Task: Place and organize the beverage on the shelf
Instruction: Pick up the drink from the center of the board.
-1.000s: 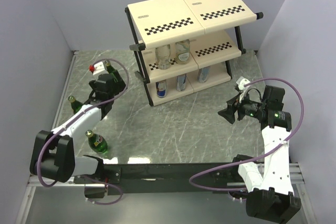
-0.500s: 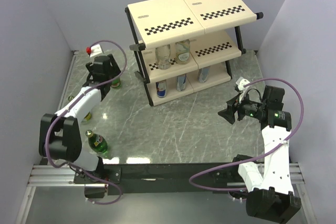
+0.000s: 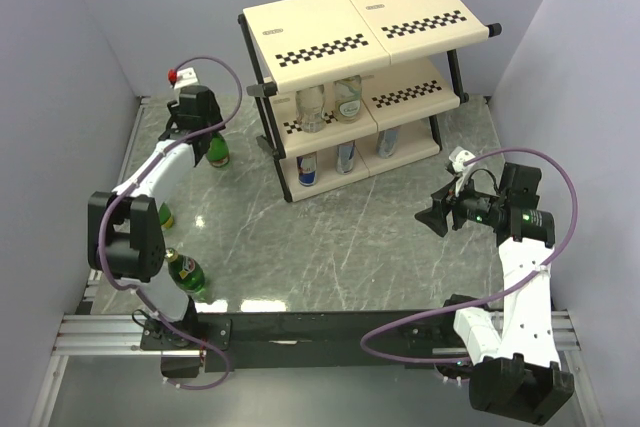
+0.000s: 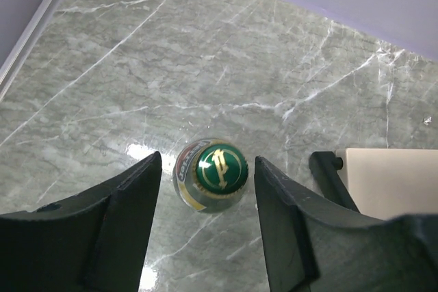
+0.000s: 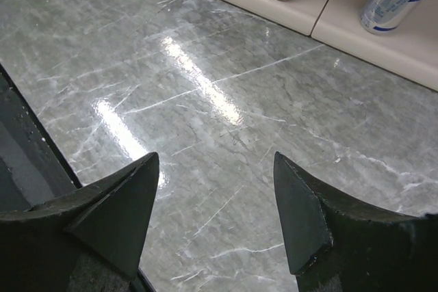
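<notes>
Green glass first: a near bottle is seen upright on the marble bench, front left. Right fingers are held apart over the bench, nothing gripped. Farther back, left fingers are spread around a second green bottle, gaps either side. Cans and clear bottles are lined on the shelf beyond.
</notes>
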Robot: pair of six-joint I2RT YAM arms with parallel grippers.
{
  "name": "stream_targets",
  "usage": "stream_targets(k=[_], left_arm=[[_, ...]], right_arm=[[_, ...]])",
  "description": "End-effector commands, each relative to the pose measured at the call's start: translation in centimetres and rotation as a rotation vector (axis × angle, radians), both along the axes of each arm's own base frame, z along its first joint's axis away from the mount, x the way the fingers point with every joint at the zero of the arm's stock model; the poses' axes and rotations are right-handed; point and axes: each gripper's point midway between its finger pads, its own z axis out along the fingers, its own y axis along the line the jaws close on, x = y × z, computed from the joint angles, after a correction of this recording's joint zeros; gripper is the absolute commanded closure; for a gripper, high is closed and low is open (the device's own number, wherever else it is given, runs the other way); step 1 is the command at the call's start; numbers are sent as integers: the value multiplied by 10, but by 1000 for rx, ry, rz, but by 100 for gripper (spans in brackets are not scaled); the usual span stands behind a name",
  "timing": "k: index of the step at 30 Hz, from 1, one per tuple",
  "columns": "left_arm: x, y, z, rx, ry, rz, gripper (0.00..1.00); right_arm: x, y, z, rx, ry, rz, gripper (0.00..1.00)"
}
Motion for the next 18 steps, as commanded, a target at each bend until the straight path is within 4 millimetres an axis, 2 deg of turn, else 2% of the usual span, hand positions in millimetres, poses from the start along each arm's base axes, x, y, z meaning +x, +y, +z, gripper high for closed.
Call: stream_targets(k=[1, 13, 14, 15, 18], left_arm=[[10, -2, 16, 15, -11, -29, 38], [26, -3, 2, 52, 38, -46, 47], [26, -3, 3, 54, 39, -49, 51], [26, -3, 2, 54, 43, -49, 71], [24, -2, 11, 56, 23, -51, 100]], right_arm=[[0, 3, 4, 5, -15, 24, 26], [1, 3, 2, 10, 4, 30, 26], [0, 3, 2, 9, 1, 30, 26], [0, 4, 2, 10, 1, 30, 26], [1, 3, 2, 9, 0, 27, 25]])
